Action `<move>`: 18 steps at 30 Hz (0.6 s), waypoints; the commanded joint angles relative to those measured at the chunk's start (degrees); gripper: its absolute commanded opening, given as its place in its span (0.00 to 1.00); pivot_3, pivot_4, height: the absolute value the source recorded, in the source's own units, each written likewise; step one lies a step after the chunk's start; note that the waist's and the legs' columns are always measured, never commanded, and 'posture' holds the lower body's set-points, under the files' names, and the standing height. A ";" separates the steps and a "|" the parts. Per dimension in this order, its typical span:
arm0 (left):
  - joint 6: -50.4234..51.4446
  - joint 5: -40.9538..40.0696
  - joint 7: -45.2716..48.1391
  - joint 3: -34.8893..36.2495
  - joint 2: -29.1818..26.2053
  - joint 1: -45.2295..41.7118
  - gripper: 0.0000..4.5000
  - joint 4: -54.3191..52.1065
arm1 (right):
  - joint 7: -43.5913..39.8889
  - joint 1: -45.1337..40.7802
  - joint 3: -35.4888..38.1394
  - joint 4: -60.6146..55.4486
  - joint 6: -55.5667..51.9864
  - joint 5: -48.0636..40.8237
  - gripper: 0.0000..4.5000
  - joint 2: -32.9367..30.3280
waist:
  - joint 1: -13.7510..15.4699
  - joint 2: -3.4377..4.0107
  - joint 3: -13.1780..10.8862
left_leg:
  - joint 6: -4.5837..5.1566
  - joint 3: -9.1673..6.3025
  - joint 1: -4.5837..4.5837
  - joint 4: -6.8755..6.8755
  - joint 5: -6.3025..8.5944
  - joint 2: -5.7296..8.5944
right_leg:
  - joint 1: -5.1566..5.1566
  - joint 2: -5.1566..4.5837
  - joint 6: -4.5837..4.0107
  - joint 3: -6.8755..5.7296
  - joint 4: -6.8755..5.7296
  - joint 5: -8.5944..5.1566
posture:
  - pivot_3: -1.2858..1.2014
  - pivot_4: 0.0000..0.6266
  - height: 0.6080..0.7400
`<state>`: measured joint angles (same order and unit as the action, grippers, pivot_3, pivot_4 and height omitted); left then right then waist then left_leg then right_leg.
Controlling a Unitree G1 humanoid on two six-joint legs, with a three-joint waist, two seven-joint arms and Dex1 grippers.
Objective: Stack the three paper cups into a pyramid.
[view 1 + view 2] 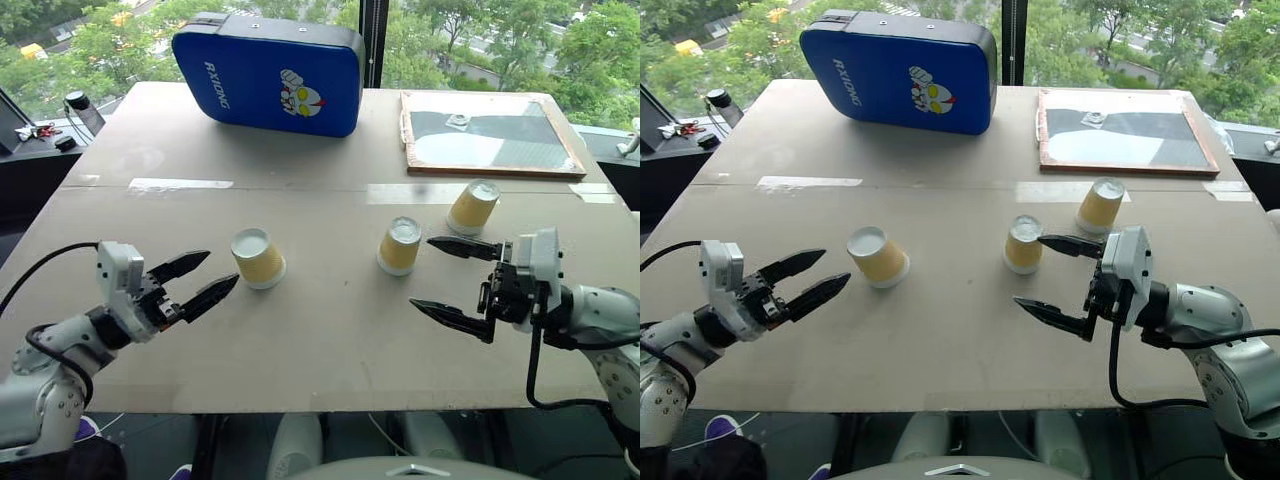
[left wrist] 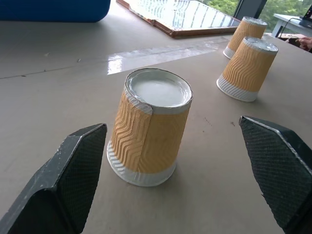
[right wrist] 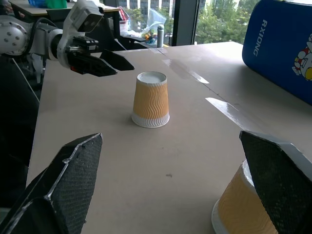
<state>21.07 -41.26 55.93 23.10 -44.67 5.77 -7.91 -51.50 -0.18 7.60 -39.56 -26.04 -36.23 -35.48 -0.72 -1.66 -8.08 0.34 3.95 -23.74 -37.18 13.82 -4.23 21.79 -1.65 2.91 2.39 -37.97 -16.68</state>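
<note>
- Head camera first: three small tapered paper cups with mustard-yellow ribbed sides and white rim bands, all upside down on the tan cardboard-topped table (image 1: 300, 340). Left cup (image 1: 259, 258) sits apart, middle cup (image 1: 399, 246) and far cup (image 1: 472, 207) are nearer each other. No pyramid yet, nothing's stacked.
- Left gripper (image 1: 198, 281) has its jaws spread, empty, pointing at the left cup from just beside it. Right gripper (image 1: 452, 281) is spread wide and empty too, with the middle cup just past its far finger.
- Writing: the big blue padded case (image 1: 268, 73) at the back says "RXIONG" in white, with a cartoon masked face next to it. Wood-framed board (image 1: 487, 134) beside it, no text I can read.
- Left wrist camera: the left cup (image 2: 150, 127) stands between the two black fingers, untouched. Looks feather-light and thin-walled, so I'd guess it crushes or tips easily; grab mid-wall on the ribbing, gently. The ribs should help grip.
- Right wrist camera: the same left cup across the table, the middle cup (image 3: 241, 204) close by one finger. Nothing held.
</note>
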 commanded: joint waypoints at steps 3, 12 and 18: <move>-1.81 5.41 3.24 -5.64 -0.98 -9.17 1.00 6.74 | 2.75 5.62 2.12 -5.55 2.76 0.41 0.99 -0.36 | 0.14 -0.02 -0.01 | 0.00 0.02 -0.01 -0.01 0.00 0.01 | 0.00 -0.02 0.00 0.01 0.01 0.00 | 0.52 0.24 1.00; -5.69 10.91 8.01 -12.68 1.44 -18.20 0.94 14.03 | 5.30 13.04 2.83 -7.73 6.24 2.32 1.00 0.07 | 0.15 -0.02 -0.01 | 0.00 0.03 -0.02 -0.02 0.00 0.01 | -0.01 0.00 0.01 0.02 0.00 0.00 | 0.52 0.24 1.00; -7.66 12.39 10.73 -14.70 2.91 -21.68 0.62 16.62 | 7.27 16.22 3.60 -8.68 7.54 3.08 1.00 0.13 | 0.15 -0.03 0.00 | 0.00 0.03 -0.02 -0.04 0.00 0.01 | -0.02 0.00 0.02 0.03 0.00 0.01 | 0.52 0.24 1.00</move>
<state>14.48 -28.95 65.59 8.30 -41.93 -14.64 8.87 -44.95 15.78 9.60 -45.73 -19.94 -33.20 -35.44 -0.57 -1.69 -8.08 0.33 3.97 -23.76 -37.23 13.82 -4.22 21.77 -1.65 2.93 2.42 -37.98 -16.67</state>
